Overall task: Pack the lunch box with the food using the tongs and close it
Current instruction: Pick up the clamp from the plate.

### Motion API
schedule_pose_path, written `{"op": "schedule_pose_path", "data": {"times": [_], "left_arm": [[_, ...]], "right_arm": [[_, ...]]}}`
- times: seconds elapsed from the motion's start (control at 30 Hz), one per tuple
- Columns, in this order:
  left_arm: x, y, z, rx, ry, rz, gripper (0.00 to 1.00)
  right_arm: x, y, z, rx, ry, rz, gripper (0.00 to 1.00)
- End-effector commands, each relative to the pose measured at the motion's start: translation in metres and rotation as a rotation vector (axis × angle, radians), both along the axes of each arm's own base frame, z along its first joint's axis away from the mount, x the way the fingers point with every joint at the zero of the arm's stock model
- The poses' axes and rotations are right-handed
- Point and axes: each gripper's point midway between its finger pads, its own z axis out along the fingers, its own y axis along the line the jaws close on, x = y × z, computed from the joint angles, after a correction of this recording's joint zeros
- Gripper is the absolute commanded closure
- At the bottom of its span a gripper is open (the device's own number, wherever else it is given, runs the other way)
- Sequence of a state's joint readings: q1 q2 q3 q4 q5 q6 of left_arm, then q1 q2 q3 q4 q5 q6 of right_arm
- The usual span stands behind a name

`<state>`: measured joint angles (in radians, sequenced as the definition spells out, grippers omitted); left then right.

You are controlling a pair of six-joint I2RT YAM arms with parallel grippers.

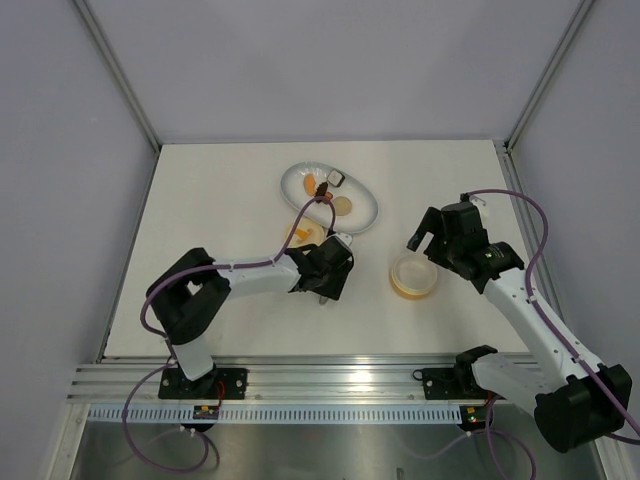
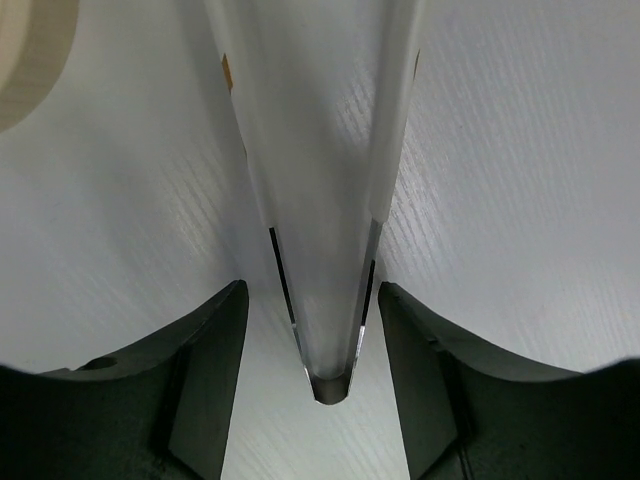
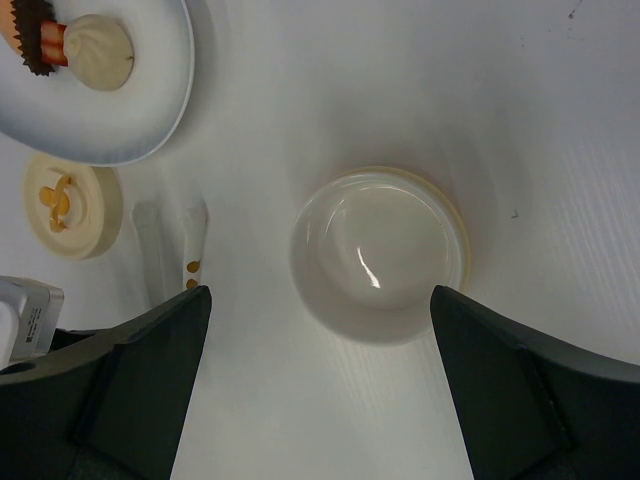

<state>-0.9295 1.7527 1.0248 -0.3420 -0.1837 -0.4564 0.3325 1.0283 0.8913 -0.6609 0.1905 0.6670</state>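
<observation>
The silvery V-shaped tongs [image 2: 318, 200] lie flat on the table, their joined end between the fingers of my left gripper [image 2: 312, 287]. Its jaws stand open, with a gap on each side of the tongs. The lunch box [image 3: 380, 250] is an empty pale-yellow tub [image 1: 414, 275] in front of my right gripper [image 3: 320, 295], which is wide open and holds nothing. The round lid [image 3: 72, 205] with its orange mark lies flat beside the tongs' tips [image 3: 195, 240]. The food sits on the white oval dish [image 1: 368, 212]: an orange piece [image 1: 309, 184], a beige round one [image 3: 100, 50] and a white-and-black one [image 1: 337, 179].
The oval dish [image 3: 150, 110] stands at the back centre, just beyond the lid [image 1: 305, 235]. The left arm's purple cable [image 1: 300, 222] loops over the lid and the dish's near rim. Grey walls close in the table on three sides.
</observation>
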Motion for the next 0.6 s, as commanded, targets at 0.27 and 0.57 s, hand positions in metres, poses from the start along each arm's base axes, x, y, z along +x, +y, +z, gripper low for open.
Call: {"op": "schedule_pose_path", "data": {"times": [0.27,0.57], "left_arm": [[0.013,-0.012,-0.007,-0.010,-0.052,0.002,0.50],[0.018,-0.006,0.012,0.024,-0.074,-0.028,0.85]], "right_arm": [[0.004,0.001,0.006,0.012,-0.027,-0.003,0.01],[0.006,0.002,0.008,0.016,-0.033,0.000,0.01]]}}
